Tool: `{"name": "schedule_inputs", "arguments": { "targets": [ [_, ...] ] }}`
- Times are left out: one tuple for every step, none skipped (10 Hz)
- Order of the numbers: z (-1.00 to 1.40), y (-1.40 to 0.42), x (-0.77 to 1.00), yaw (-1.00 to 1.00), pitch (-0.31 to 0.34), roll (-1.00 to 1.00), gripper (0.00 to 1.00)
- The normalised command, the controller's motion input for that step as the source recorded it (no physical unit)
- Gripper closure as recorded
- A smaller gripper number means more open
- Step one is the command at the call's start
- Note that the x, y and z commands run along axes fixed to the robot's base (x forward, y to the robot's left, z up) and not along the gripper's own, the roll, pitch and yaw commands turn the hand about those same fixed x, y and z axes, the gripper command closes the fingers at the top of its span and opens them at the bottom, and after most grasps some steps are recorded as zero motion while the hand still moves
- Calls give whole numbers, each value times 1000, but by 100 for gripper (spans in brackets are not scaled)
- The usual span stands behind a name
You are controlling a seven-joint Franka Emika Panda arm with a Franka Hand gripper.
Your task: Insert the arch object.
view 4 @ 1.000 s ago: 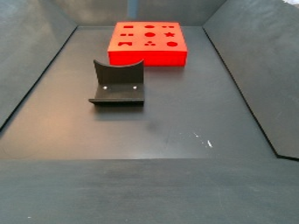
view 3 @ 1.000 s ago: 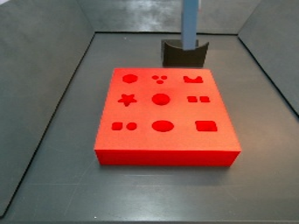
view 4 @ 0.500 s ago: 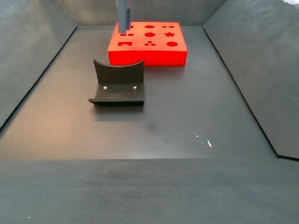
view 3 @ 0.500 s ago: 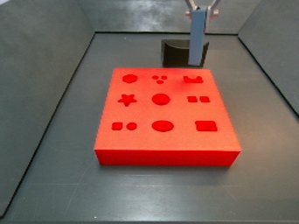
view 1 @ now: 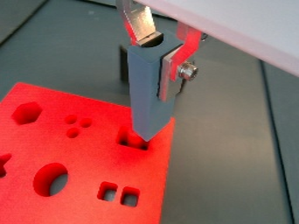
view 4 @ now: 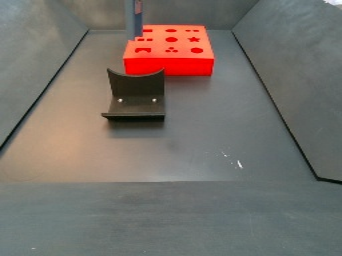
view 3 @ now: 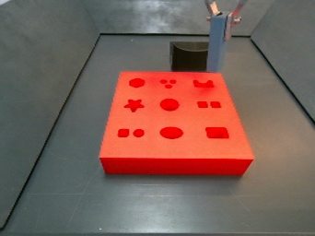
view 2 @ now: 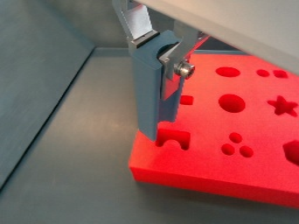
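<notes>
My gripper (view 1: 158, 52) is shut on the arch object (view 1: 149, 87), a long blue-grey bar with a semicircular cut-out in its upper end. The silver fingers (view 2: 138, 26) clamp it upright near its top. Its lower end hangs at the arch-shaped hole (view 2: 176, 136) near a corner of the red board (view 2: 247, 131). The hole still shows beside the bar. In a side view the arch object (view 3: 218, 46) stands over the board's (view 3: 154, 147) far right part, under the gripper (view 3: 222, 13). It also shows small in a side view (view 4: 135, 18).
The dark fixture (view 4: 134, 95) stands on the grey floor in front of the red board (view 4: 167, 66); it also shows behind the board in a side view (view 3: 187, 53). The board has several other shaped holes. Grey walls ring the floor.
The gripper has carried the arch object away from the fixture and sideways over the red board's corner, by the arch-shaped hole.
</notes>
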Motion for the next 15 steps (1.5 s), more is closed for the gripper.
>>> {"name": "schedule_inputs", "arguments": {
  "targets": [
    [0, -131, 66, -829, 74, 0, 100],
    [0, -117, 57, -840, 66, 0, 100],
    [-3, -111, 40, -837, 79, 0, 100],
    [0, -86, 0, -834, 106, 13, 100],
    [0, -43, 0, -826, 139, 39, 100],
    [0, -17, 0, -809, 186, 56, 100],
    [0, 0, 0, -797, 213, 67, 100],
    [-3, 0, 0, -794, 234, 74, 100],
    [-20, 0, -9, -789, 244, 80, 100],
    [-40, 0, -20, -743, 304, 86, 100],
    [-49, 0, 0, -637, 316, 91, 100],
    [-77, 0, 0, -674, 276, 100, 100],
    [-80, 0, 0, -700, 233, 100, 100],
    [-57, 0, 43, -729, 149, 89, 100],
    [-26, -31, 166, -729, 67, 64, 100]
  ]
}}
